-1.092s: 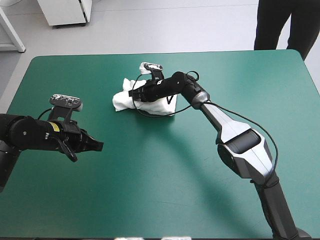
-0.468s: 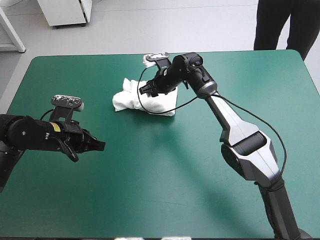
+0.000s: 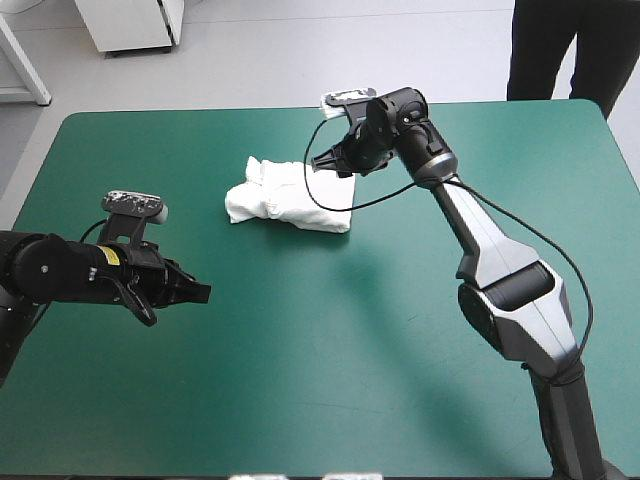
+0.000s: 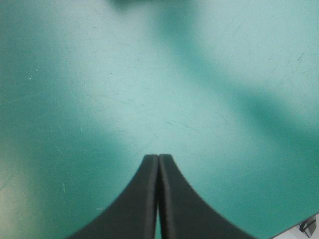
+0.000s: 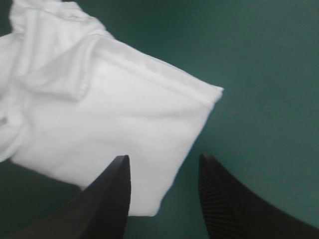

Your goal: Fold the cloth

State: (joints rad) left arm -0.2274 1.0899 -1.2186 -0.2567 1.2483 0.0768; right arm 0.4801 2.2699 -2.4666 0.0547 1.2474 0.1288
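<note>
Hovering high over the table (image 3: 330, 370) with its teal-green cover, near the left edge and about halfway between the near and far edges, the left gripper (image 3: 200, 292) points toward the table's middle. Its black fingers are pressed together into one pointed arch with nothing between them, and the left wrist view shows only bare cover ahead of them. Farther in, left of centre in the table's far half, the T-shirt (image 3: 288, 198) lies as a folded white bundle, well apart from the left gripper. The end toward the right edge is flat and squared, the end toward the left edge is rumpled. Beyond it, near the far edge, the right gripper (image 3: 325, 163) hangs over the bundle's far right corner, fingers spread and holding nothing. In the right wrist view the white cloth lies under and ahead of those fingers, one squared corner ahead of the gap
</note>
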